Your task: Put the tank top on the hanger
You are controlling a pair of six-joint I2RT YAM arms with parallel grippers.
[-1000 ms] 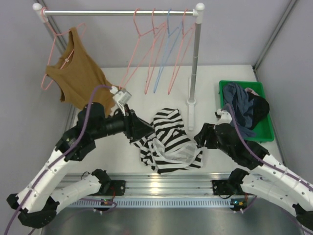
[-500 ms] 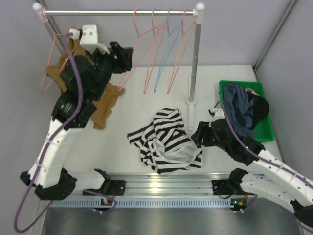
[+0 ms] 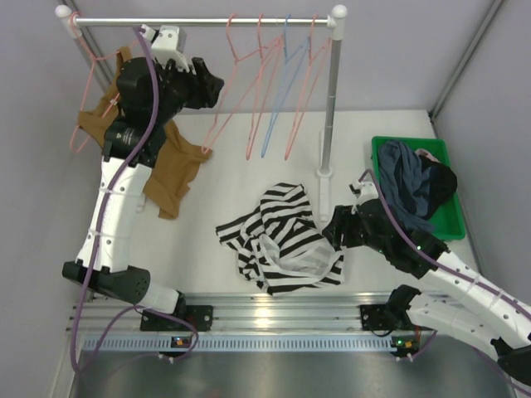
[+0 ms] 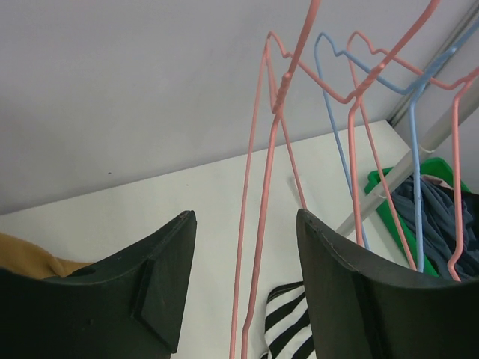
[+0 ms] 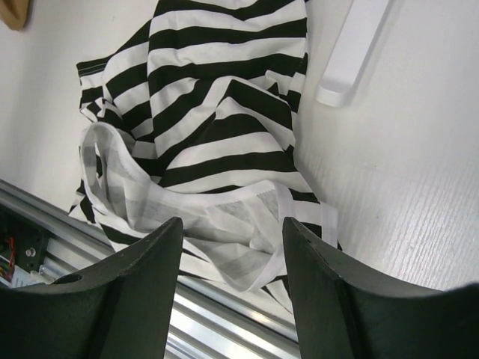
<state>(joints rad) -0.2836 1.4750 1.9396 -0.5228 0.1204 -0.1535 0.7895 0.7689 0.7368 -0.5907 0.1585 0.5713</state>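
1. The rack is standing at the back of the table.
2. The tank top is lying crumpled on the table in front of the rack, just on the near side of the foot of its right post. It is not hanging on anything.
3. The hanger is hanging from the right half of the rack's bar. It is the leftmost of a group of pink ones, with a blue hanger among them.
4. The left gripper is hovering just under the rack's bar, to the left of that group. Its jaws are standing partly open and are grasping nothing. In the left wrist view, the hanger's wires are running down the gap between the two fingers, touching neither.
5. The right gripper is sitting low in front of the rack's right post, at the right edge of the tank top. Its jaws are parted and are clamping nothing. In the right wrist view, the tank top's folded white hem is lying beyond the fingers.
6. A brown top is hanging at the rack's left end, partly hidden by the left arm.
7. A green bin is sitting to the right of the rack and is holding a dark garment.
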